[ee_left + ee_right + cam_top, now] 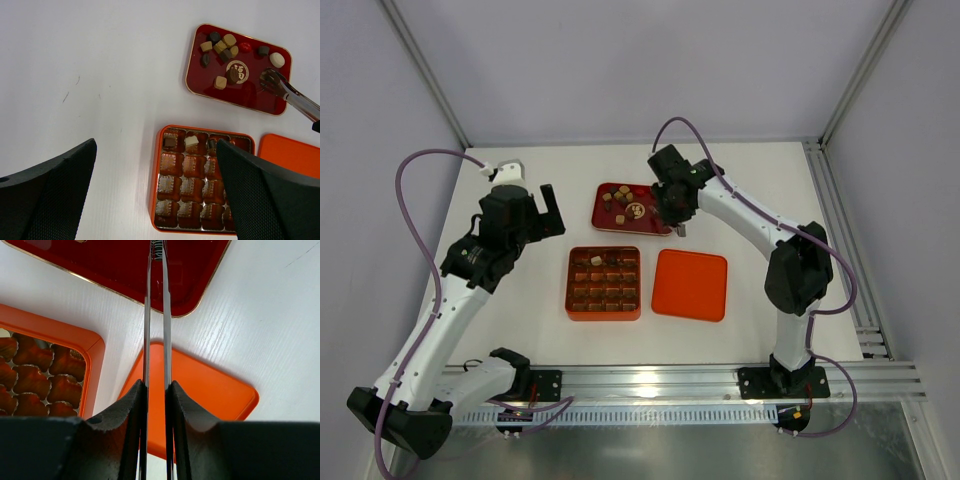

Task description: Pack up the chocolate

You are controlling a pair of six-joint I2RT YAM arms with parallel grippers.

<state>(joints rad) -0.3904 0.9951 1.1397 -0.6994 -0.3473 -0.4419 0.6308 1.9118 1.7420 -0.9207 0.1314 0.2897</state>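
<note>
Several chocolate pieces (220, 47) in dark brown, tan and cream lie on the dark red tray (250, 95), also seen from the top (620, 197). Three pieces (191, 141) sit in the top row of the orange gridded box (156, 190). My right gripper (156, 385) is shut on metal tongs (156, 315). The tongs' tips (270, 80) reach over the tray's right part at a dark piece; I cannot tell whether it is gripped. My left gripper (156, 145) is open and empty, hovering to the left of the box.
The orange lid (690, 285) lies flat right of the box (569, 285). The red tray (605, 218) is behind the box. Aluminium rails run along the table's near and right edges.
</note>
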